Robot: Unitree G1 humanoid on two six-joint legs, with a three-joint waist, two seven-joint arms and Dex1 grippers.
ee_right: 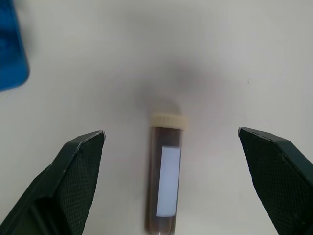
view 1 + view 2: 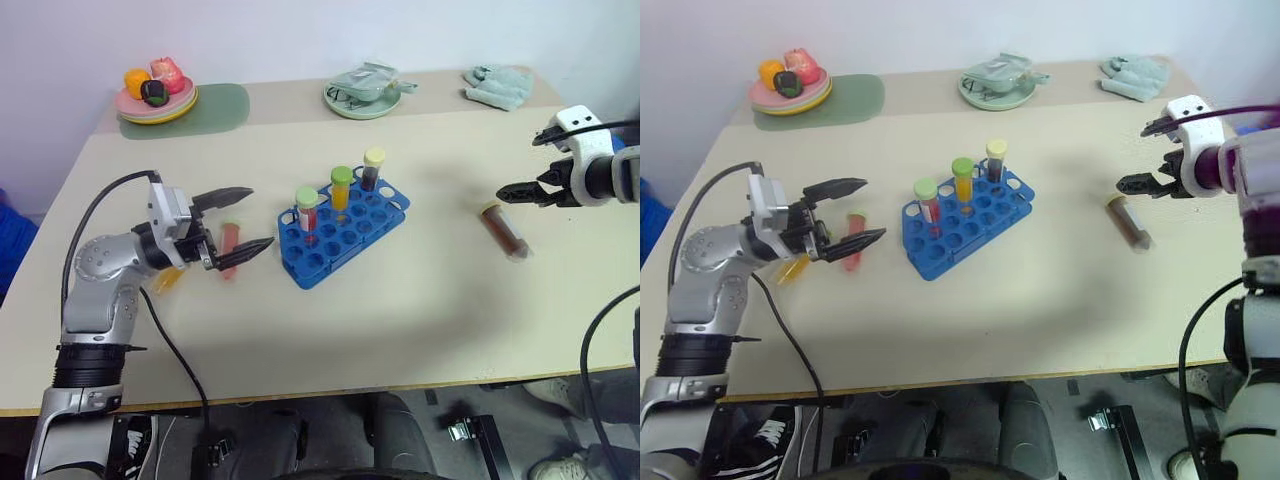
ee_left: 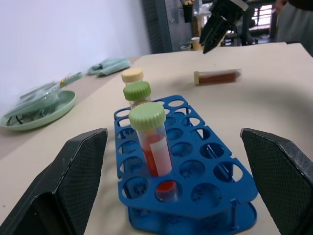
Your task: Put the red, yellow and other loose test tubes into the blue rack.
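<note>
At the left, the left gripper (image 2: pixel 240 217) hangs just above the table (image 2: pixel 400 330) with its jaws spread wide and nothing held. A red tube (image 2: pixel 230 247) lies on the table under its fingers, and an orange-yellow tube (image 2: pixel 166 279) lies just beside the wrist. Neither is gripped.

At centre, the blue rack (image 2: pixel 345 232) stands upright. It holds three capped tubes in a row: a red-filled tube (image 2: pixel 307 212), a yellow-filled tube (image 2: pixel 341 189) and a dark-filled tube (image 2: pixel 372 170). Most holes remain vacant.

At the right, a dark brown tube (image 1: pixel 166 176) lies flat on the table, well apart from the rack. The right gripper (image 2: pixel 527 190) hovers over it, jaws wide and empty, the tube centred between the fingers in the right wrist view.

Judgement: the step in hand is the pick of the brown tube. The next move calls for a descent and a close across the tube's body.

Plates (image 2: pixel 157 100) and a cloth (image 2: pixel 498 84) sit along the far edge, clear of the path. The standing tubes are the only obstacle at insertion.
</note>
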